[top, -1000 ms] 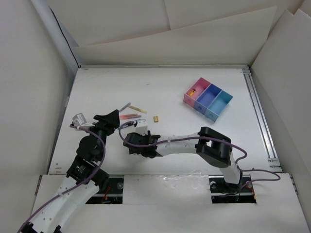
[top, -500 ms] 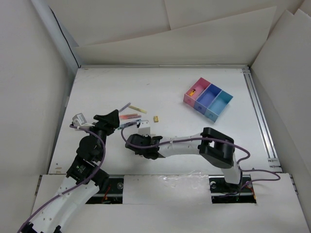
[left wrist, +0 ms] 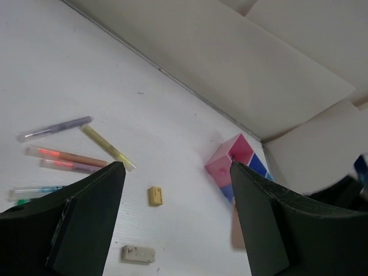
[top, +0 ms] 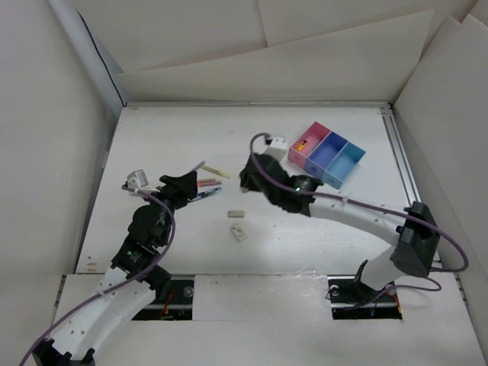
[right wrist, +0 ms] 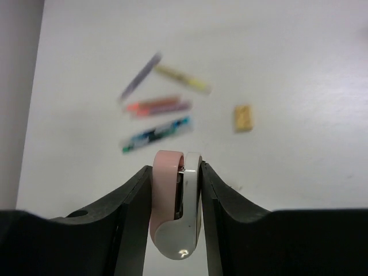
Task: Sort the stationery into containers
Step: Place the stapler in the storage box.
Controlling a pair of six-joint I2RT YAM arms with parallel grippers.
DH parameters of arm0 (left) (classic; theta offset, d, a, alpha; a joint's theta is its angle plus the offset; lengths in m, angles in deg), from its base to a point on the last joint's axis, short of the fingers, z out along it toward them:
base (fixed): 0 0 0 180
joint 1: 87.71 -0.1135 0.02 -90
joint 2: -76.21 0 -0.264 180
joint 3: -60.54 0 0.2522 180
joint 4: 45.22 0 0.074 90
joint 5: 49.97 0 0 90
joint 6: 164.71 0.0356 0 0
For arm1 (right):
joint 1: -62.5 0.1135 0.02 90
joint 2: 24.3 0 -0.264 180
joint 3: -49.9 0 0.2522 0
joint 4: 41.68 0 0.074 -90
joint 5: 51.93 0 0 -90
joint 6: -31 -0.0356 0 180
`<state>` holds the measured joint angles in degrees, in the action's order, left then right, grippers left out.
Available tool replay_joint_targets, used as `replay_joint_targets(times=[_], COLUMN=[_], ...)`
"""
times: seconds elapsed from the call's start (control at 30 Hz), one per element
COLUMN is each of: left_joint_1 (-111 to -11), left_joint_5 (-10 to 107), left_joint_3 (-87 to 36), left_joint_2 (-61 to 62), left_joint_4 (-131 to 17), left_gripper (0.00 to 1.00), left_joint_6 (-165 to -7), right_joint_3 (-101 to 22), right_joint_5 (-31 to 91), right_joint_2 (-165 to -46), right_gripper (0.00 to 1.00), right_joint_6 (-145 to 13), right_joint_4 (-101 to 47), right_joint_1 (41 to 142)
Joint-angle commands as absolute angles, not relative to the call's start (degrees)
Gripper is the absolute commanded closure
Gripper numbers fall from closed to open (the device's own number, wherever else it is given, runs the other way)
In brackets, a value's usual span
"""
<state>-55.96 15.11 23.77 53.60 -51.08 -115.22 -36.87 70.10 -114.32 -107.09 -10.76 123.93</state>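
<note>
The right fingers [right wrist: 129,213] clamp a flat rounded pink-and-white plastic piece [right wrist: 175,221], its long axis lying along them, above the white bench [right wrist: 287,161] near the pink square plastic box [top: 302,145]. The left fingers [left wrist: 86,218] gape wide.

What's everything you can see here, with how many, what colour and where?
Containers: three joined, pink, purple-blue, light blue, far right.
Yellow piece: one, inside the pink container.
Pens: six, grey-blue, yellow, orange, pink, teal, green, left of centre.
Tan block: one, right of the pens.
White erasers: two, near the middle.
Pink-and-white piece: one, held in the right pincer.
Left pincer: black, open, by the pens.
Right pincer: black, shut on the pink-and-white piece, left of the containers.
</note>
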Motion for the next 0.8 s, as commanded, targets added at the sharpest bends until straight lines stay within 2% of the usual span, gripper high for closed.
replay_joint_targets(times=[0.0, 0.1, 0.37, 0.47, 0.7, 0.77], left_joint_1=[-56.24, -56.24, -55.72, -55.72, -55.72, -55.72], left_joint_5=[22.25, 25.87, 30.36, 30.98, 31.51, 31.51], left_joint_3=[24.01, 22.96, 21.9, 21.9, 21.9, 21.9], left_joint_2=[49.24, 44.41, 39.91, 38.78, 37.71, 37.71], left_joint_4=[-45.1, -43.86, -40.97, -40.43, -39.91, -39.91], left_gripper=[0.29, 0.29, 0.29, 0.29, 0.29, 0.29], left_joint_6=[-112.42, -111.88, -110.65, -110.65, -110.65, -110.65], right_joint_3=[-34.18, -32.24, -31.62, -31.62, -32.85, -34.08], right_joint_5=[74.01, 71.48, 68.56, 67.08, 66.28, 65.66], right_joint_2=[-109.31, -107.28, -111.22, -113.77, -119.75, -121.51], right_gripper=[0.79, 0.79, 0.79, 0.79, 0.79, 0.76], right_joint_6=[-105.05, -105.05, -103.82, -103.82, -101.98, -101.98], right_joint_4=[-12.45, -13.86, -15.09, -15.71, -16.76, -17.29], right_joint_1=[111.6, 100.08, 82.3, 77.81, 74.71, 74.19])
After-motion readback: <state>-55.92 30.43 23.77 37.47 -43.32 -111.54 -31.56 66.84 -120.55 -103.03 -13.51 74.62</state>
